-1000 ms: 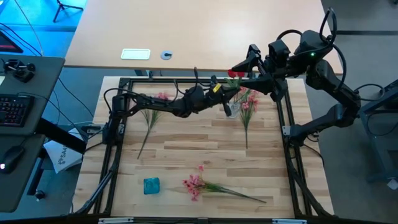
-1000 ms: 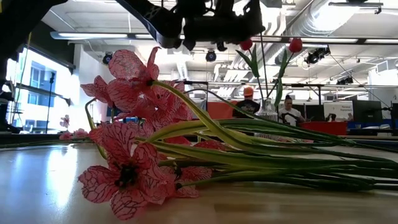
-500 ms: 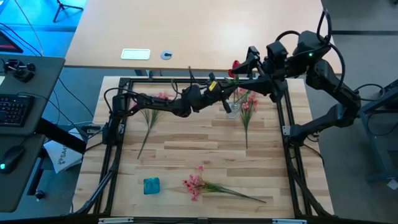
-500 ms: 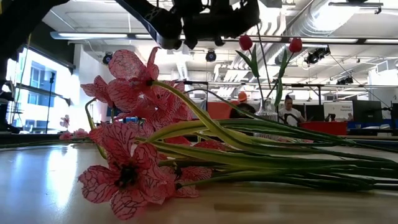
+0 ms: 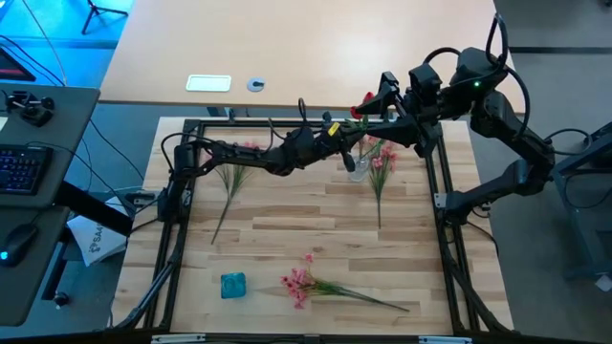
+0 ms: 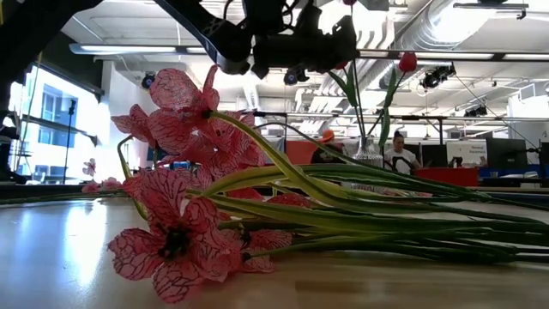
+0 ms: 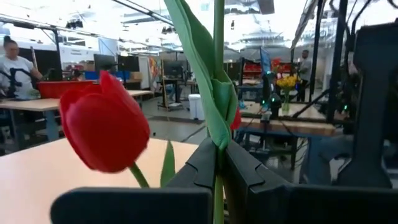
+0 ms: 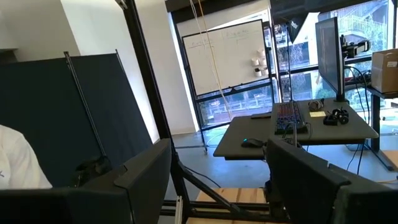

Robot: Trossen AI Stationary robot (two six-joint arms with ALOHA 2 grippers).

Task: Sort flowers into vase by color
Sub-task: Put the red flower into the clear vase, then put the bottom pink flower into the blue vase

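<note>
Clamped in left fingers (image 7: pixel 219 163): green-stemmed red flower (image 7: pixel 104 122).

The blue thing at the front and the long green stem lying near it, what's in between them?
From above, pink blossoms lie between the blue block and the green stem; they are that stem's own flower head. Otherwise only bare wooden table.

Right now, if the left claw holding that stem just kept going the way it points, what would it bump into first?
Probably the red bud standing in the vase, just ahead of the left gripper, which holds a green stem. Depth is uncertain.
</note>
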